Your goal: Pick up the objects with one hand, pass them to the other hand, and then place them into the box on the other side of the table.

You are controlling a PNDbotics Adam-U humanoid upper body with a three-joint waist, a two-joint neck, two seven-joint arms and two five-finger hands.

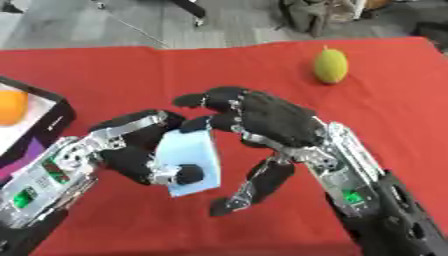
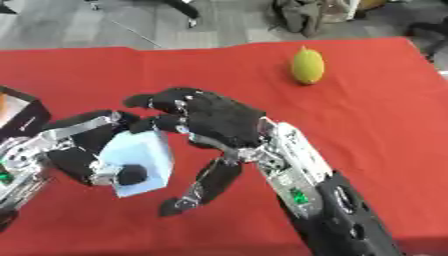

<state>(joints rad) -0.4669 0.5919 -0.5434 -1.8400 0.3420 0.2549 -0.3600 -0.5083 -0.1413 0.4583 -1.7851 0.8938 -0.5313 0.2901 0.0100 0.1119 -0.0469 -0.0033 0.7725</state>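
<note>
A red cloth (image 1: 114, 75) covers the table; above its near middle the two hands meet around a pale blue block (image 1: 191, 160); the block is held off the cloth, tilted, its long side running from far to near

The left hand (image 1: 131, 150) comes in from the near left corner; its fingers (image 1: 131, 122) curl over the far left edge of the block and its thumb (image 1: 179, 174) presses on the block's near face, so the block is pinched between thumb and fingers

The right hand (image 2: 219, 125) comes in from the near right; its fingers (image 2: 157, 102) are bent and spread, their tips over the far top corner of the block; whether those tips touch the block or hang just above it cannot be told; its thumb (image 2: 197, 187) slants toward the near left, apart from the block, closing on nothing

A yellow-green fruit (image 1: 331, 65), lemon-shaped with a small point at its far end, lies on the cloth far to the right, well apart from both hands

At the left edge stands a black box (image 1: 54, 117) with a pale inside; an orange round thing (image 1: 10, 106) lies in it, partly cut off by the edge of the view; the box is near the left forearm but apart from it; beyond the far edge of the cloth is grey floor (image 1: 79, 25)
</note>
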